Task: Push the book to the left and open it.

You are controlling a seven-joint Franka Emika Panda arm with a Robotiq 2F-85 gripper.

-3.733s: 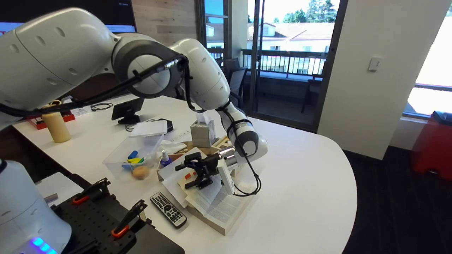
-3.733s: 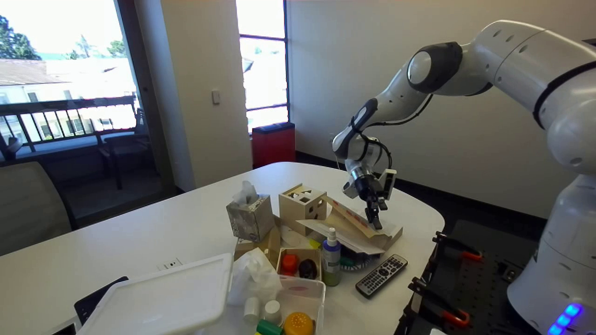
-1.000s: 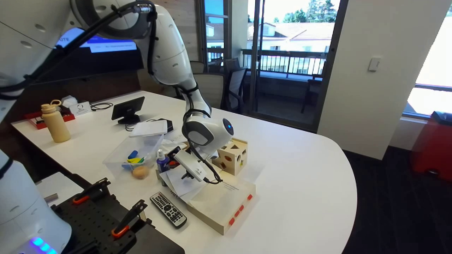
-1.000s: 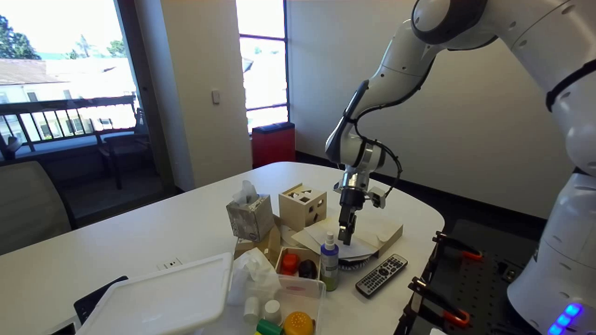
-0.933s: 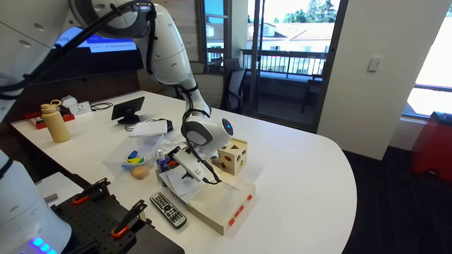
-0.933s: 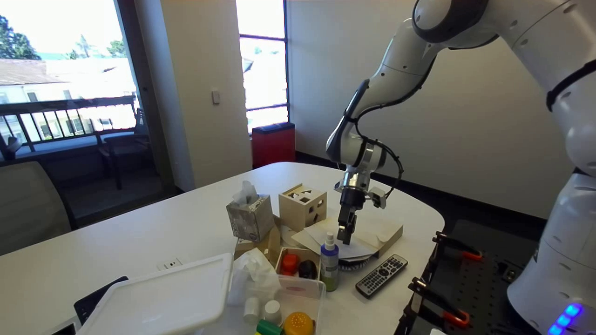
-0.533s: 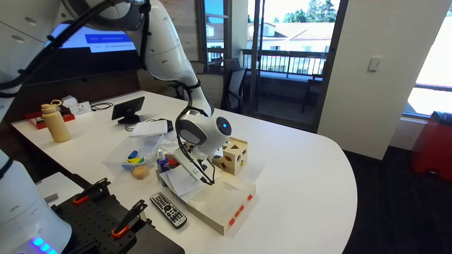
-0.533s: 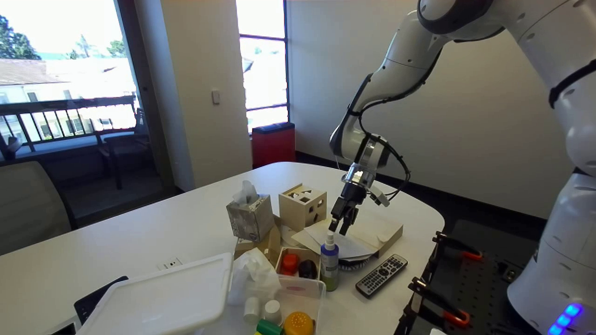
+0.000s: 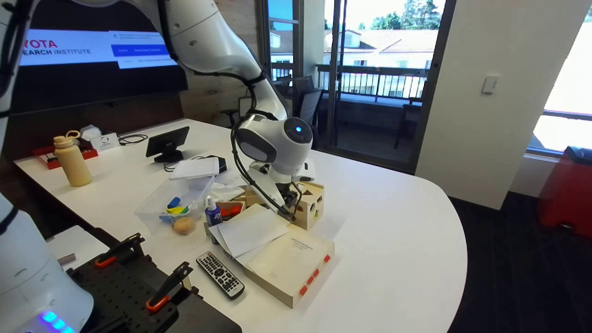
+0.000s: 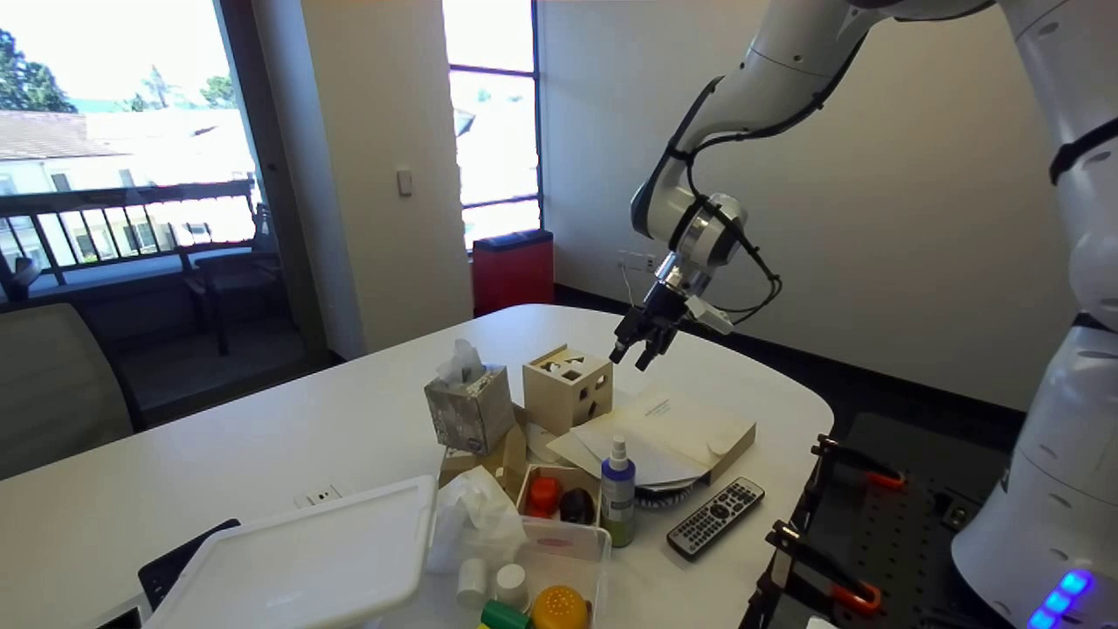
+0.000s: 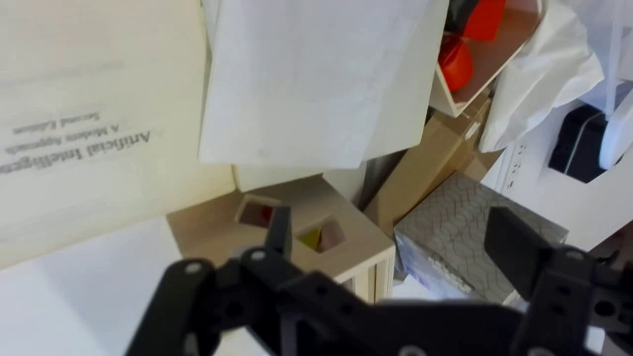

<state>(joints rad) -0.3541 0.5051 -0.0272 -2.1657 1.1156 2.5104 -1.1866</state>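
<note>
At upper left of the wrist view, the book (image 11: 109, 109) lies open, presumably by its own weight, so the fingers (image 11: 514, 252), parted and empty, need not hold it.

The table (image 9: 393, 231) is white, with a rounded end and a socket (image 10: 323, 495) set into its top. The open book (image 9: 291, 263) lies on it, its thick side flat, the remote (image 9: 220, 274) just beside. The spray (image 10: 618, 498) stands upright by the book's thinner side; the cube (image 10: 568, 390) sits beside the book, though whether they touch cannot be told. The tub (image 9: 149, 208) is near the spray. Well apart from the book are the screen (image 9: 167, 142), flask (image 9: 74, 163), tray (image 9: 90, 154), sign (image 9: 105, 142) and a looped cable (image 9: 134, 139). Whether the tissue box (image 10: 472, 411) rests on the table or on cardboard (image 10: 511, 452) is unclear.
</note>
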